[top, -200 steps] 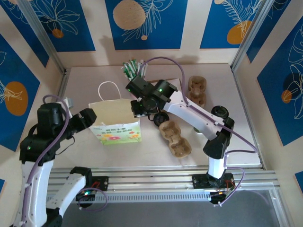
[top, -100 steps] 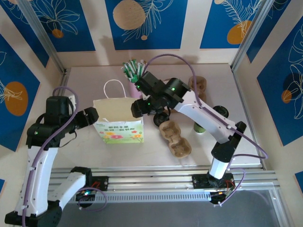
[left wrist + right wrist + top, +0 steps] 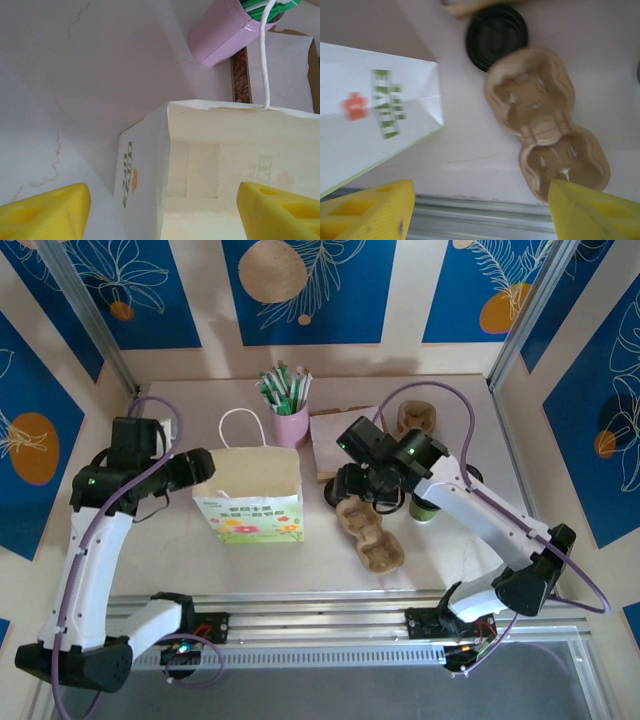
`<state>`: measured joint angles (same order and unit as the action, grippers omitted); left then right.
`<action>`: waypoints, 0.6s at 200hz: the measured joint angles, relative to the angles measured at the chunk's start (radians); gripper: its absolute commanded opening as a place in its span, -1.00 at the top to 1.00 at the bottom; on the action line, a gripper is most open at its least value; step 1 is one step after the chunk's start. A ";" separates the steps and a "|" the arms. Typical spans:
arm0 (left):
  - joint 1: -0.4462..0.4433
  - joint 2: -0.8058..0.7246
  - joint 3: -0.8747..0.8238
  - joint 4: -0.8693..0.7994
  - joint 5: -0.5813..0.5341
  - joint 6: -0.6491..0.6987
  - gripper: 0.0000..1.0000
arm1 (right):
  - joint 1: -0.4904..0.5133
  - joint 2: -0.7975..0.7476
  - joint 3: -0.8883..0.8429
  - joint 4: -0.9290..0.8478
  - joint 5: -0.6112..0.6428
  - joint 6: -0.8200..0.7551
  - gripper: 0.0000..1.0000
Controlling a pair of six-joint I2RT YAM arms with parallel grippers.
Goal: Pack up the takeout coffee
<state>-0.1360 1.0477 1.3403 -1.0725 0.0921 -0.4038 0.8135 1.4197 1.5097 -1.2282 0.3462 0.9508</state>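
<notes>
The takeout coffee cup [image 3: 423,509], green above white, stands right of centre, partly hidden behind my right arm. Its black lid [image 3: 339,491] [image 3: 496,36] lies flat on the table between the paper bag and a cardboard carrier. The white paper bag [image 3: 250,502] [image 3: 145,185] [image 3: 370,110] stands upright with its mouth open. My left gripper [image 3: 203,472] [image 3: 165,210] is open, and its yellow fingers straddle the bag's left wall. Above the table by the lid and carrier, my right gripper [image 3: 362,492] [image 3: 480,210] is open and holds nothing.
A brown two-cup carrier [image 3: 370,532] [image 3: 540,120] lies right of the bag, and a second one [image 3: 418,430] sits at the back right. A pink cup of green-and-white sticks [image 3: 290,420] [image 3: 225,35] stands behind the bag beside a white sheet [image 3: 340,430]. A metal rail [image 3: 330,605] runs along the near edge.
My right gripper has pulled away from the bag's right top edge, moved right over the lid and carrier, and opened. My left arm has come down a little while its gripper stays at the bag's left side.
</notes>
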 measured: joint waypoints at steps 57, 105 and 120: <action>0.000 0.029 -0.029 0.053 0.027 0.013 -0.30 | -0.078 -0.046 -0.282 0.135 -0.098 0.152 -0.39; 0.000 0.035 -0.075 0.077 0.062 0.021 -0.13 | -0.109 -0.018 -0.374 0.202 -0.124 0.228 -0.36; 0.000 0.035 -0.081 0.081 0.066 0.022 -0.09 | -0.127 -0.002 -0.394 0.231 -0.135 0.234 -0.36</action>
<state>-0.1360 1.0824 1.2591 -0.9916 0.1585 -0.3817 0.6865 1.4181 1.1156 -0.9970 0.2108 1.1847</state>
